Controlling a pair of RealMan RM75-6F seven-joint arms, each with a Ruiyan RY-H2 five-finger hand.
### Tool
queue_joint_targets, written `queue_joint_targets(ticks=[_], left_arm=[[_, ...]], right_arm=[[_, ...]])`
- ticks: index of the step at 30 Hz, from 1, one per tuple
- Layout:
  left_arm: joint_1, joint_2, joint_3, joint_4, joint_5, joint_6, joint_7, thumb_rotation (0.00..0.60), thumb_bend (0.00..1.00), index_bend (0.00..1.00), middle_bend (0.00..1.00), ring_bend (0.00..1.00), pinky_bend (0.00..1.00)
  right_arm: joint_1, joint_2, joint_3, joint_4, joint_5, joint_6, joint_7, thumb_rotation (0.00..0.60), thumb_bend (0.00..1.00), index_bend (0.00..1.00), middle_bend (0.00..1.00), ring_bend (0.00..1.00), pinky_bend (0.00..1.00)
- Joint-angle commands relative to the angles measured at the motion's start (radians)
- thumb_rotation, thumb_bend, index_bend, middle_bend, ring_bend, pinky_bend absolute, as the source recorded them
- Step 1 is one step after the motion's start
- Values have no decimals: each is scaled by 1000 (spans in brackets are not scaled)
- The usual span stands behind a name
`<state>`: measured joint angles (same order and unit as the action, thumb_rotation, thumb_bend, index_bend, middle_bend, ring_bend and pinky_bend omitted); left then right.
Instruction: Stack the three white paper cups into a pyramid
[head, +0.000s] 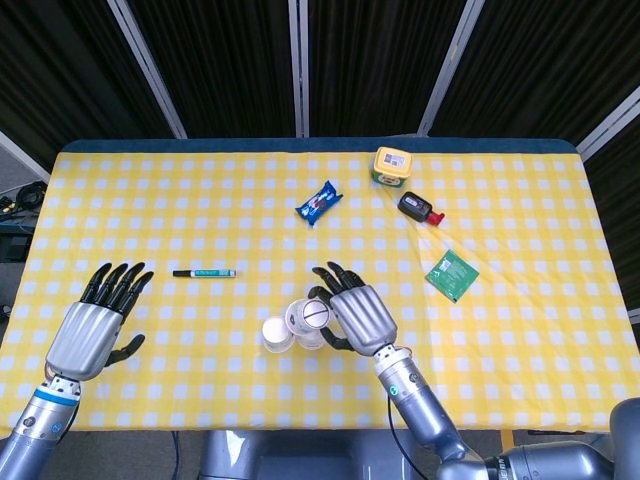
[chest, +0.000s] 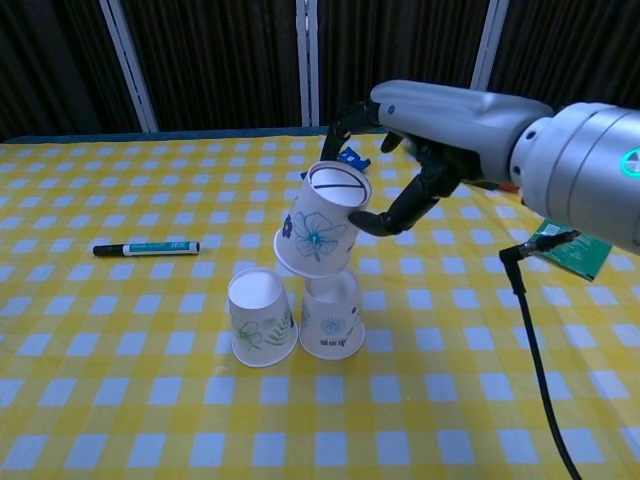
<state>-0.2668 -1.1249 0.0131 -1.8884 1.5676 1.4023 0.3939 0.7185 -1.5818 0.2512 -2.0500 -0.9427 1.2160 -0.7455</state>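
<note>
Chest view: right hand (chest: 420, 130) fingers pinching tilted cup (chest: 320, 232) above two upturned cups (chest: 295, 315); head view adds left hand (head: 95, 325), fingers spread.

**Colours on my table**

I see a yellow-and-white checked tablecloth (chest: 120, 400). My held cup (chest: 320, 232) is white with a blue flower; the left cup (chest: 260, 318) shows green leaves, the right cup (chest: 335, 322) a faint blue print. The marker (chest: 146, 248) is black and teal, the snack packet (head: 320, 202) blue, the sachet (head: 452, 275) green, the tub (head: 393, 165) yellow.
</note>
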Motion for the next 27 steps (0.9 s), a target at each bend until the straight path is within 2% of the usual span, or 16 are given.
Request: queue_joint_targets(ticks=[1,11,21,27], left_arm=[[1,1,-1,-3,-3,-4,5,600,252,0,0,0,0],[6,9,-5,-11,-2,-7,2,600,252,0,0,0,0],[7,16,-10,-14,-8,-18,-2,600,252,0,0,0,0],[7,17,-10,-19,-8,-26,7,600,252,0,0,0,0]], right_arm=[[12,-25,-7,4,4,9,-9,600,302,489,104,0,181],[40,-81,-35,26,-4,28,-47,600,301,490,104,0,181],[51,-95,-46,37,6,37,-58,600,297,488,103,0,181],[53,-96,-54,41,3,39,-51,600,204,416,76,0,177]])
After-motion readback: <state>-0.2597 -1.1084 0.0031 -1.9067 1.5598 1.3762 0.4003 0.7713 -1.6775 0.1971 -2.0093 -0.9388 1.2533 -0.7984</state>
